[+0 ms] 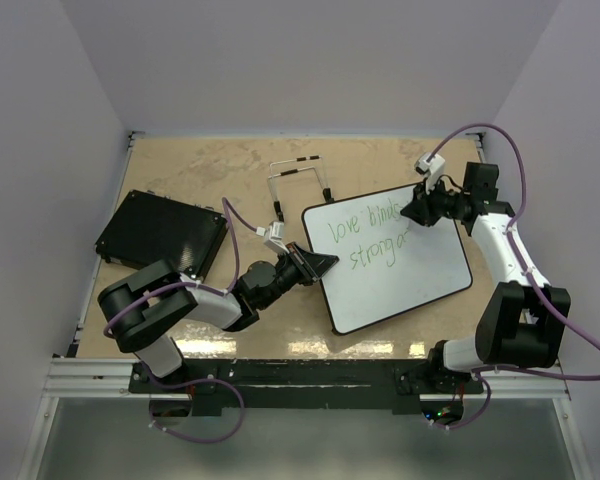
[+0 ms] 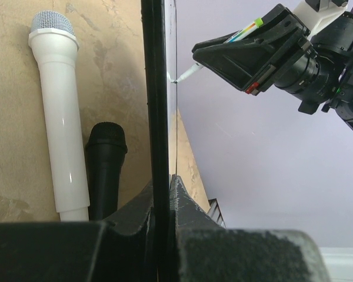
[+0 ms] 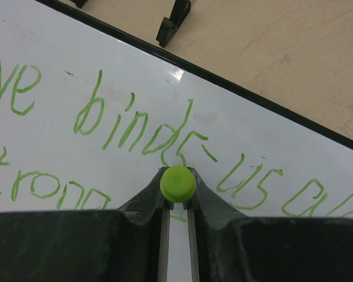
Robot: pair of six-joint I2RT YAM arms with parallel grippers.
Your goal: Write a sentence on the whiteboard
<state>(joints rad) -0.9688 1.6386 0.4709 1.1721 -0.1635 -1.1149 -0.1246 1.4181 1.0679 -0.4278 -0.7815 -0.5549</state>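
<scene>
The whiteboard (image 1: 405, 285) lies tilted on the table, right of centre. The sentence (image 1: 365, 238) is in green, in two lines, with "binds us" (image 3: 141, 126) legible in the right wrist view above "strong". My left gripper (image 1: 323, 265) is shut on the board's left edge, and its black frame (image 2: 156, 88) runs edge-on between the jaws (image 2: 165, 183). My right gripper (image 1: 417, 210) is shut on a green marker (image 3: 177, 182), whose white tip (image 2: 185, 74) touches the board surface near the end of the first line.
A black textured pad (image 1: 162, 233) lies at the left. A thin wire stand (image 1: 298, 182) sits behind the board, with its black feet (image 3: 175, 20) just past the frame. A white microphone (image 2: 56, 117) and a black microphone (image 2: 106, 164) lie beside the board's edge.
</scene>
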